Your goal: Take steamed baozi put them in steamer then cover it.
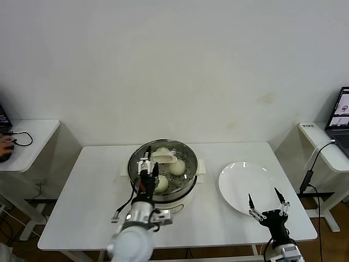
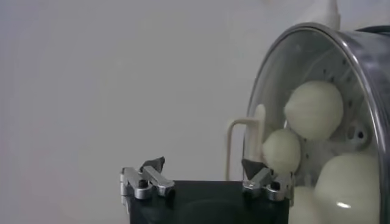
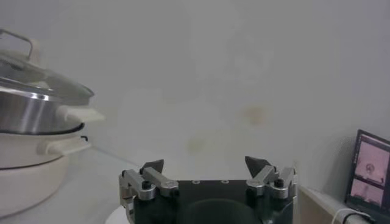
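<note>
The steel steamer [image 1: 188, 158] stands on its white base at the table's middle. The clear glass cover [image 1: 143, 154] with its cream handle [image 1: 163, 158] lies on it. Through the glass I see off-white baozi [image 1: 177, 167] on the perforated tray. My left gripper [image 1: 147, 168] is open and empty over the steamer's near left rim, beside the handle. In the left wrist view the gripper [image 2: 203, 164] is open, the handle [image 2: 244, 137] is just off one fingertip, and baozi [image 2: 314, 109] show behind the cover [image 2: 274, 73]. My right gripper [image 1: 264, 196] is open and empty over the plate's near edge.
An empty white plate [image 1: 240, 177] lies to the right of the steamer. The right wrist view shows the right gripper [image 3: 204, 163] open, with the covered steamer [image 3: 24, 109] off to one side. Side tables with cables and a laptop [image 1: 341, 117] flank the work table.
</note>
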Robot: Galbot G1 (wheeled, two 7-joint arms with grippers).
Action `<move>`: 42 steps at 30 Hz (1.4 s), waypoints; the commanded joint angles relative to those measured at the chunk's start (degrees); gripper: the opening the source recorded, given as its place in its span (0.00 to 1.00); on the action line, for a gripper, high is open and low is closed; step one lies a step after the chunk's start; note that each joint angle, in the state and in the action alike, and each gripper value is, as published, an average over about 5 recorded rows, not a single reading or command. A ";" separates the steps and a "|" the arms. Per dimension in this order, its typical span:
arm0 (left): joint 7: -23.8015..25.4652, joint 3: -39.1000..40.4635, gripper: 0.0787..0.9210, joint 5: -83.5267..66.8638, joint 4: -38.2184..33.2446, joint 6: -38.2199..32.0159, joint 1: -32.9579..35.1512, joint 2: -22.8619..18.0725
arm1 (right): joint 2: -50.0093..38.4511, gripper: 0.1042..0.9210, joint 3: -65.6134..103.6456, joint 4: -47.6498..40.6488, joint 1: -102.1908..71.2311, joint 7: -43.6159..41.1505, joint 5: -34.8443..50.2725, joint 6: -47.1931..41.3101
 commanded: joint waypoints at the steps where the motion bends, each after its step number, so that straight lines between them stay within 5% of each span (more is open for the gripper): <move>1: -19.16 -13.07 0.88 -66.16 -14.27 -12.28 18.74 6.33 | -2.73 0.88 -0.61 -0.52 -1.80 -0.12 3.85 -0.21; 7: -22.58 -20.15 0.88 -85.52 -14.90 -17.30 25.91 8.28 | -3.56 0.88 -2.97 0.60 -4.12 -0.24 5.28 -1.41; 16: -22.16 -22.68 0.88 -91.44 -9.31 -25.10 33.93 10.63 | -5.13 0.88 -4.71 4.62 -10.55 -0.66 11.23 -4.48; 42: -19.02 -26.64 0.88 -92.27 -3.08 -28.06 37.45 10.33 | -2.92 0.88 -2.03 6.25 -13.19 -1.27 11.01 -8.13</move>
